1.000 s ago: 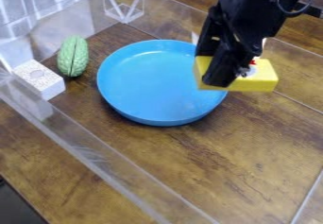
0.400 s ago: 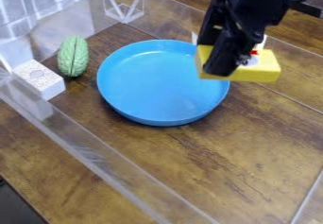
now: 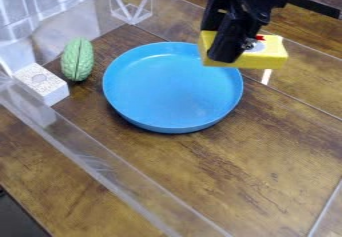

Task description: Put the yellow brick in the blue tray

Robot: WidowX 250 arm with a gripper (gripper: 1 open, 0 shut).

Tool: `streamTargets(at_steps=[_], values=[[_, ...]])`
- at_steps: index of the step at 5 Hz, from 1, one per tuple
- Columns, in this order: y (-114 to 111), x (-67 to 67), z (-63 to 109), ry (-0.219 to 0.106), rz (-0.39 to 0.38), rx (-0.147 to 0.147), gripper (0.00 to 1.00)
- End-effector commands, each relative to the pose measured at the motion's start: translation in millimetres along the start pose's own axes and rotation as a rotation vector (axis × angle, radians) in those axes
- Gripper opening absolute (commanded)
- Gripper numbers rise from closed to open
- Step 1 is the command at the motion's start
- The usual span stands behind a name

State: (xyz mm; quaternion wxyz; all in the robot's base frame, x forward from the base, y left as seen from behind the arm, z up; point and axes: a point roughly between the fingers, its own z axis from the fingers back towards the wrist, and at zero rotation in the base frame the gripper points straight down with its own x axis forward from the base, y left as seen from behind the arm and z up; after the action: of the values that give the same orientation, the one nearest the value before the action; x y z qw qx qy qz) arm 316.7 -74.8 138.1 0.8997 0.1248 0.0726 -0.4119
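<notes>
The yellow brick (image 3: 269, 55), small and bright with a red-and-white label on top, hangs in the air at the far right rim of the blue tray (image 3: 160, 89). My black gripper (image 3: 230, 49) comes down from above and is shut on the brick's left end, hiding part of it. The round shallow tray lies on the wooden table below and to the left of the brick, with nothing in it.
A green oval object (image 3: 78, 59) lies left of the tray. A white block (image 3: 38, 83) sits at the far left by a clear plastic wall (image 3: 80, 131). Dark wooden tabletop (image 3: 241, 171) spreads in front and to the right.
The gripper has lifted the yellow brick and carried it up and slightly left in the picture, from beside the tray's right edge to above its far right rim.
</notes>
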Motion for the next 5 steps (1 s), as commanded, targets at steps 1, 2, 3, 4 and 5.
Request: streamTargets(at_steps=[1, 2, 3, 4, 5], values=[[13, -9.7, 26.4, -0.079, 0.039, 0.058, 0.0], [16, -12.1, 21.6, -0.07, 0.039, 0.066, 0.0], [19, -14.9, 18.0, -0.062, 0.039, 0.074, 0.0], [22, -18.9, 17.0, -0.055, 0.045, 0.079, 0.0], [23, -27.0, 9.4, -0.044, 0.063, 0.066, 0.0]])
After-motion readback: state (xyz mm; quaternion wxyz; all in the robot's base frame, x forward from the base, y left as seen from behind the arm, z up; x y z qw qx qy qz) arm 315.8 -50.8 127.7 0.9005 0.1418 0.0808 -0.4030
